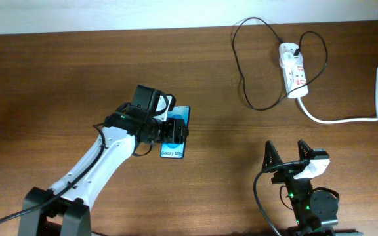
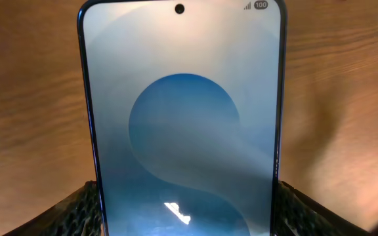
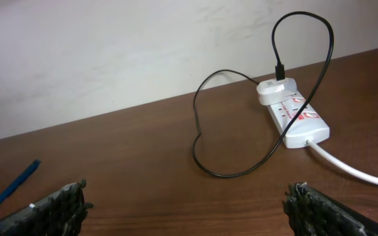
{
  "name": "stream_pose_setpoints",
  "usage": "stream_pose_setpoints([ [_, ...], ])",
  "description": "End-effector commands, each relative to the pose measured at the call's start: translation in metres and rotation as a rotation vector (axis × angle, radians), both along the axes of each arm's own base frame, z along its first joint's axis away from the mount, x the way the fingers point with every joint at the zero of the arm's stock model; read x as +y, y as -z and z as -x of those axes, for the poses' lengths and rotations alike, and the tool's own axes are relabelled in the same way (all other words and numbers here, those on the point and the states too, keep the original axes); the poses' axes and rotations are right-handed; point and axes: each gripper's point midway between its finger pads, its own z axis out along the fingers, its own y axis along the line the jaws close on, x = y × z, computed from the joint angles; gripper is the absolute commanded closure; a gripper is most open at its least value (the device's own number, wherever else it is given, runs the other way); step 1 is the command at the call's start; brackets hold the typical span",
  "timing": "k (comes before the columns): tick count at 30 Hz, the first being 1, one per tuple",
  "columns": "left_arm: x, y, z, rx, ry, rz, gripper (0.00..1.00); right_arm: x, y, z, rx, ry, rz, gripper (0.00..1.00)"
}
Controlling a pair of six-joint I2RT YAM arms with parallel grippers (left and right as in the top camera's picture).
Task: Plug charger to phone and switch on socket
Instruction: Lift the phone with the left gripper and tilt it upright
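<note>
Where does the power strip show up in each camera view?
Overhead: the power strip is at the top right, near the table's far edge.
Left wrist: not in it; the phone fills that picture.
Right wrist: the power strip is at the upper right, near the wall.
Shared landmark: the black cable looping to its left, in the overhead and right wrist views.

The left arm [image 1: 97, 160] is built of a long white tubular link between black joints, and a small green light [image 1: 122, 118] is set near its wrist. The right gripper [image 1: 285, 145] is formed of a black body with a white plate and two black triangular fingers [image 3: 61, 206] faced with a coarse knurled texture. It is carried on a black rounded base [image 1: 315, 206], beside which a thin black cable [image 1: 258, 196] is looped.
</note>
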Motion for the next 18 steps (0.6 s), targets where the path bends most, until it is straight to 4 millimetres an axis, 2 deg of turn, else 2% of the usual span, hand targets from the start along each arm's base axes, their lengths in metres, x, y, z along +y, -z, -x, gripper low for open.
stream_pose_setpoints([
  [1,-0.018,-0.03,0.0,0.013,-0.021,0.132,0.43,-0.001,0.003,0.0,0.004,0.005,0.01,0.02],
  [18,-0.029,-0.036,0.009,0.093,-0.043,0.218,0.44,-0.001,0.003,0.0,0.004,0.005,0.01,0.02],
])
